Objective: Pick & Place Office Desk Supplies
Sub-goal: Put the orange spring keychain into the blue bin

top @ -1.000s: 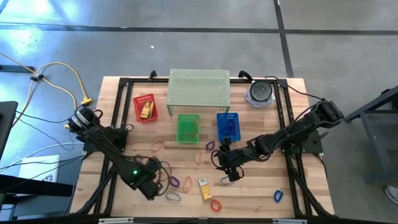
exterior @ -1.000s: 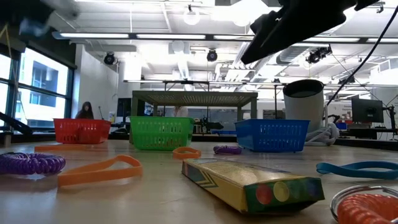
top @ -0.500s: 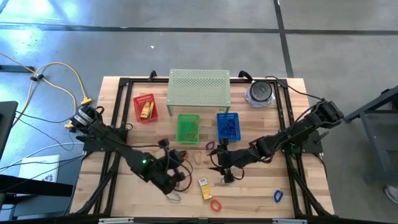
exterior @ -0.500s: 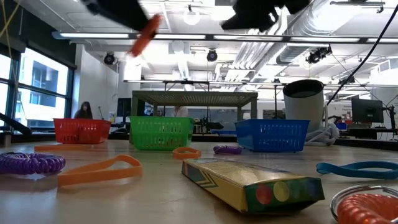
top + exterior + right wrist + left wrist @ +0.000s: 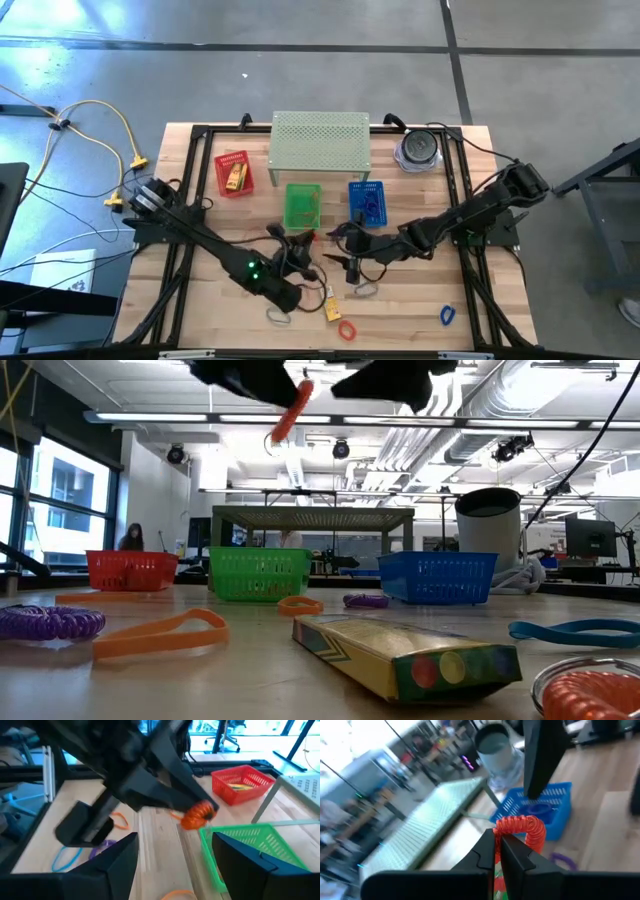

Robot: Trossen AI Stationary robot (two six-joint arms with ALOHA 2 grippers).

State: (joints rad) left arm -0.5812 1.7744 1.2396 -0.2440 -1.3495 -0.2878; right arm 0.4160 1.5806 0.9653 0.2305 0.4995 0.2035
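Several loops and a packet (image 5: pixel 329 308) lie unsorted on the table (image 5: pixel 420 300); my left gripper (image 5: pixel 306 240), clamped on a red coiled loop (image 5: pixel 521 829), hangs near the green basket (image 5: pixel 302 205). Right gripper (image 5: pixel 333 262) gapes empty.

Dark arms (image 5: pixel 200 235) — green status light (image 5: pixel 254 268)

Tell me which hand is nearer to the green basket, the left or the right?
The left hand, shut on a red coiled loop, hangs just by the green basket's near edge. The right hand, open, is a little farther out over the table.
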